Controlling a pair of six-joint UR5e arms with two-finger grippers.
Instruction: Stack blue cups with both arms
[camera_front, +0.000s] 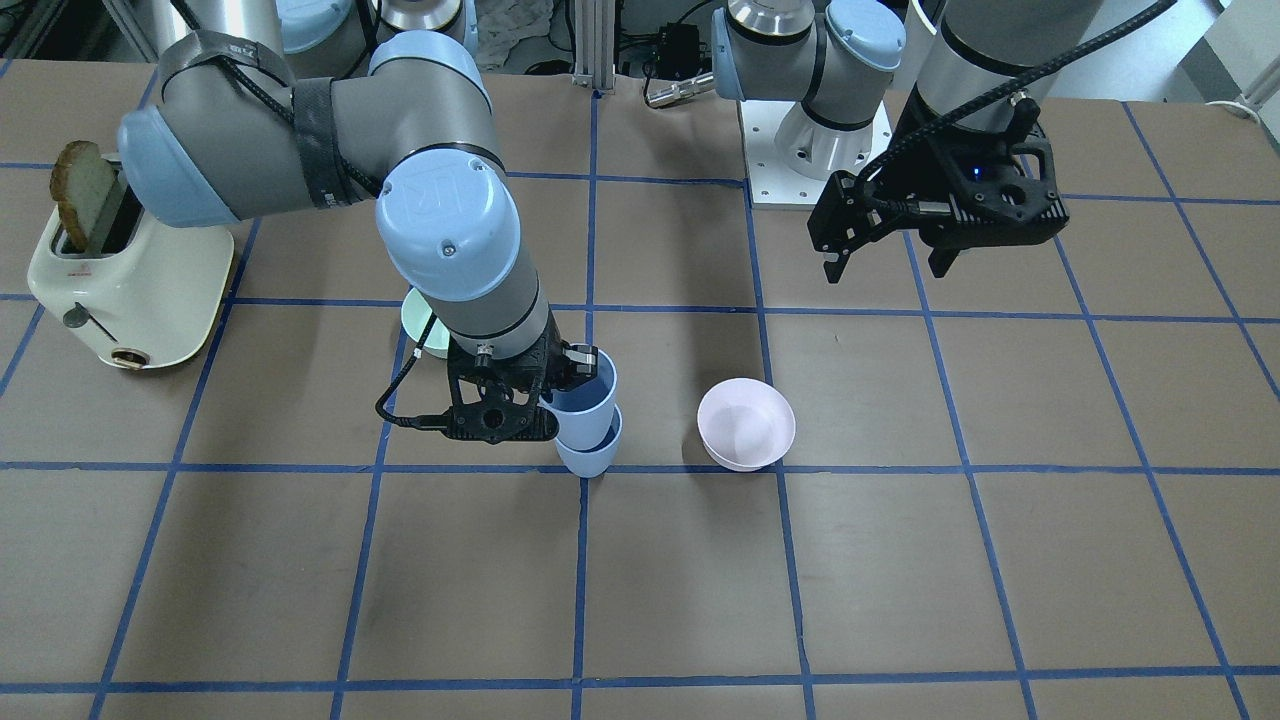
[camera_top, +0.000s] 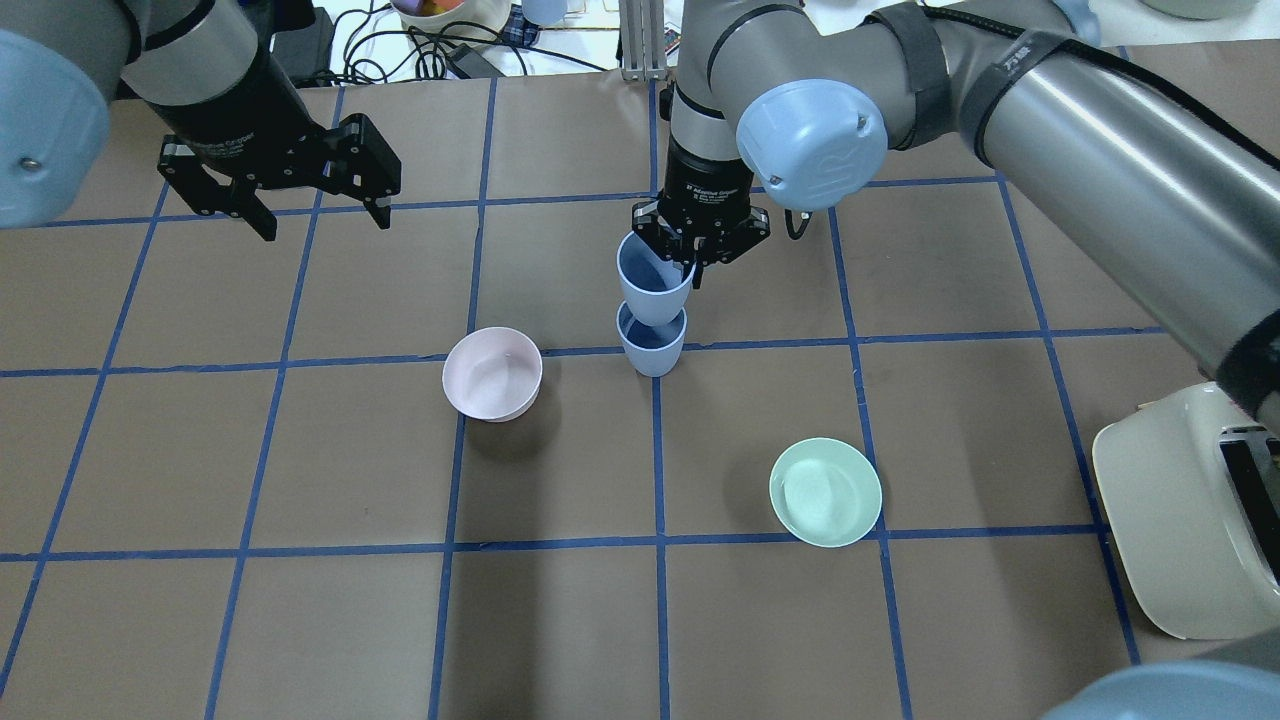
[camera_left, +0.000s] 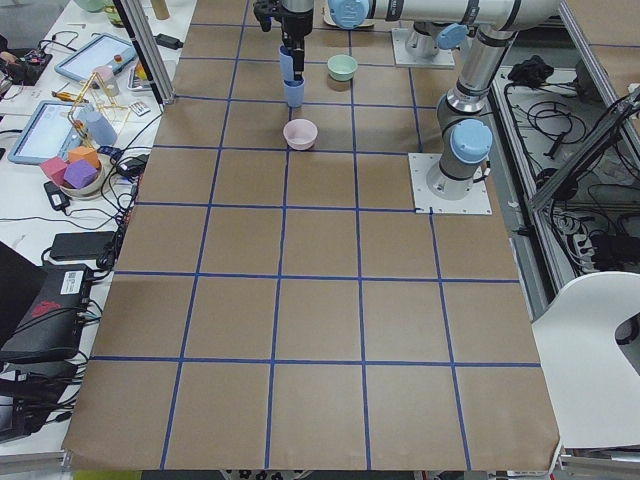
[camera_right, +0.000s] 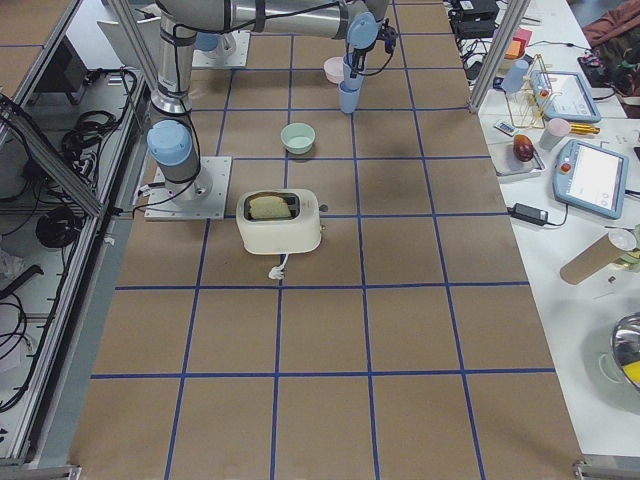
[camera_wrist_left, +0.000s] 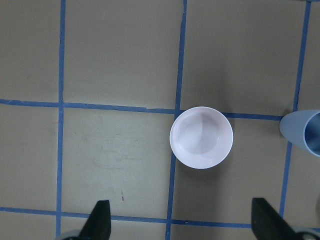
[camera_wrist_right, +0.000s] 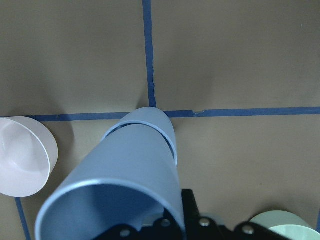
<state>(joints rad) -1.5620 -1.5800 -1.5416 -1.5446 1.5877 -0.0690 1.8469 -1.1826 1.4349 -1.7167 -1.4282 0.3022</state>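
Note:
The two blue cups stand near the table's middle. The lower blue cup (camera_top: 651, 352) (camera_front: 592, 458) stands on the table. The upper blue cup (camera_top: 655, 283) (camera_front: 583, 400) (camera_wrist_right: 120, 190) is tilted, and its base sits inside the lower cup's rim (camera_wrist_right: 165, 125). My right gripper (camera_top: 690, 262) (camera_front: 565, 385) is shut on the upper cup's rim. My left gripper (camera_top: 325, 227) (camera_front: 885, 272) (camera_wrist_left: 182, 222) is open and empty, raised above the table far to the left of the cups. One cup's edge (camera_wrist_left: 305, 132) shows in the left wrist view.
A pale pink bowl (camera_top: 492, 373) (camera_front: 746, 423) (camera_wrist_left: 201, 137) sits left of the cups. A mint-green bowl (camera_top: 825, 490) (camera_front: 418, 320) sits toward the robot on the right. A cream toaster (camera_front: 130, 280) (camera_top: 1190, 510) with bread stands at the right end.

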